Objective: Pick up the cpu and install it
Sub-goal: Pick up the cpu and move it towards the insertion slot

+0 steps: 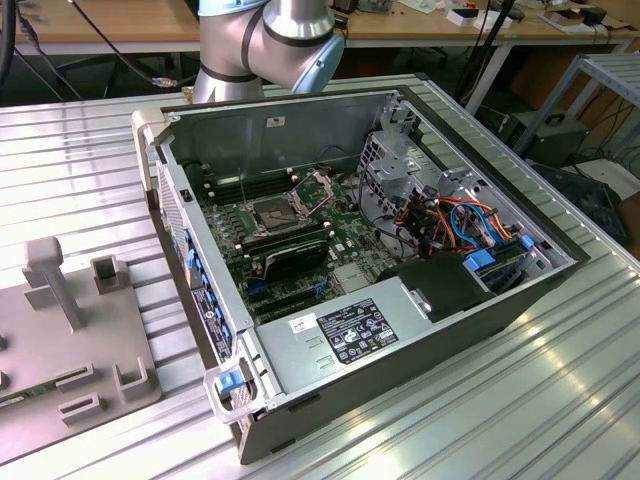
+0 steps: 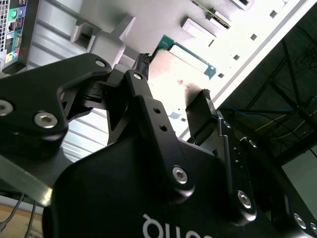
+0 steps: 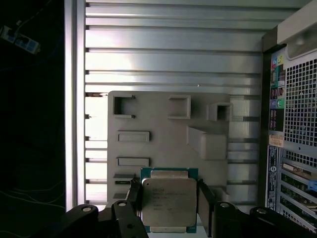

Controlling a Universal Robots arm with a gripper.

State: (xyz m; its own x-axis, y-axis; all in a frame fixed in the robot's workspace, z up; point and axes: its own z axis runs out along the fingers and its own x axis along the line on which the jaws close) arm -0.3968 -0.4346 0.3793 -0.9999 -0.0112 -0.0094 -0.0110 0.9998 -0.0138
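The black two-finger gripper point(image 3: 169, 187) hangs over the flat grey plastic fixture tray point(image 3: 158, 144) and brackets the cpu point(image 3: 168, 208), a small square chip with a dull silver metal top and a green rim. The cpu is at one edge of the tray, outside the open grey metal computer case point(image 1: 330, 345). Whether the gripper is clamped on the chip or open cannot be told.

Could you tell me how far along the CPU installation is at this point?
Done: the jaws stand closed on the cpu, which appears lifted off the grey fixture tray. In hand: the gripper holds it above that tray. Left: the motherboard socket in the open case looks empty, its frame raised.
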